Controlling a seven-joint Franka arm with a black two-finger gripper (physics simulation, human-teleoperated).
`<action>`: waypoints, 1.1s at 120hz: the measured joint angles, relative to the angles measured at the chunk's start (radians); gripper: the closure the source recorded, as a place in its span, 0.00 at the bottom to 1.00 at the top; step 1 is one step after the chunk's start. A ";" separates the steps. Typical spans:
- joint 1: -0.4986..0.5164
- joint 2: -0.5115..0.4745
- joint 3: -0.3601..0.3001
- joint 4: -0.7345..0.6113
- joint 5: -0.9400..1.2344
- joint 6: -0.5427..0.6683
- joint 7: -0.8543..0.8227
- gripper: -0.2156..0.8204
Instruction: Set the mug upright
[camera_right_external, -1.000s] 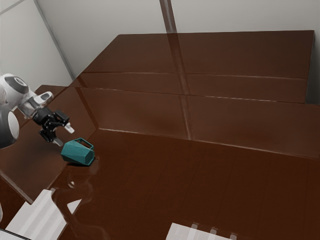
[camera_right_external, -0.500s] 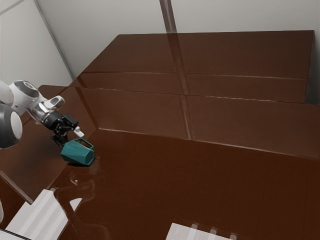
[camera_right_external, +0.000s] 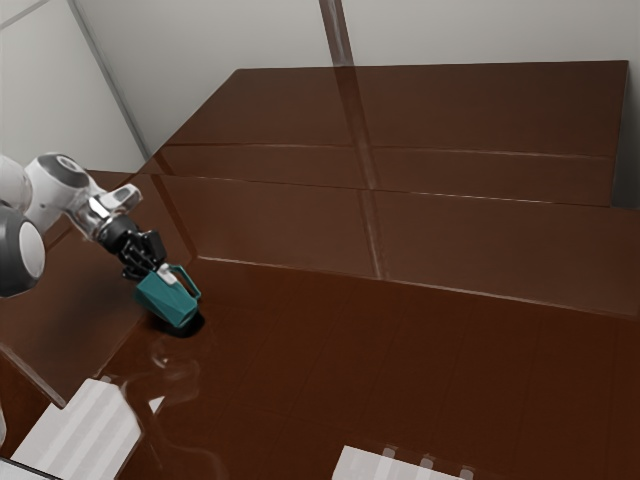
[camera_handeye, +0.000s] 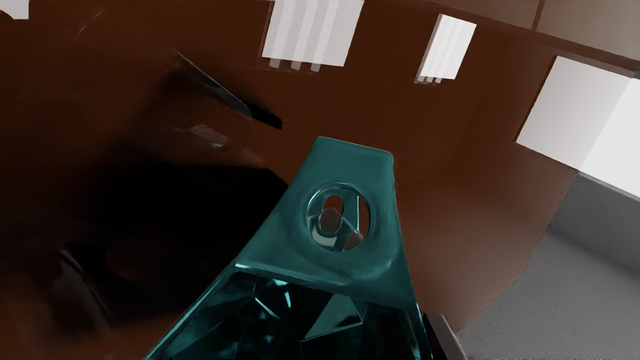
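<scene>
- A teal, faceted mug with a loop handle is sitting toward the left of the exterior view, a little below mid-height, and it is leaning at a slant rather than standing upright.
- The mug's handle is facing the exterior view's upper right.
- A black, jointed gripper is reaching down to the mug's upper end, and the two are meeting there in the exterior view.
- Whether the gripper is spreading, pressing together or pinching the mug, I cannot tell.
- A white and grey robot arm is coming in from the exterior view's left edge and slanting down toward the mug.
- A dark shadow is lying just under the mug on a glossy, dark brown surface; whether the mug is touching that surface, I cannot tell.
- In the wrist view, the mug is showing its dark, faceted inside close to the gripper, and a round opening is piercing a smooth teal part farther out.
- A pale, striped patch is showing at the exterior view's lower left.
</scene>
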 joint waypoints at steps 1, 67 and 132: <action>-0.001 -0.001 -0.001 0.000 0.000 0.000 -0.002 0.92; -0.074 -0.174 -0.115 -0.041 0.181 0.143 -0.079 0.96; -0.343 -0.612 -0.398 -0.522 0.831 0.723 -0.383 0.97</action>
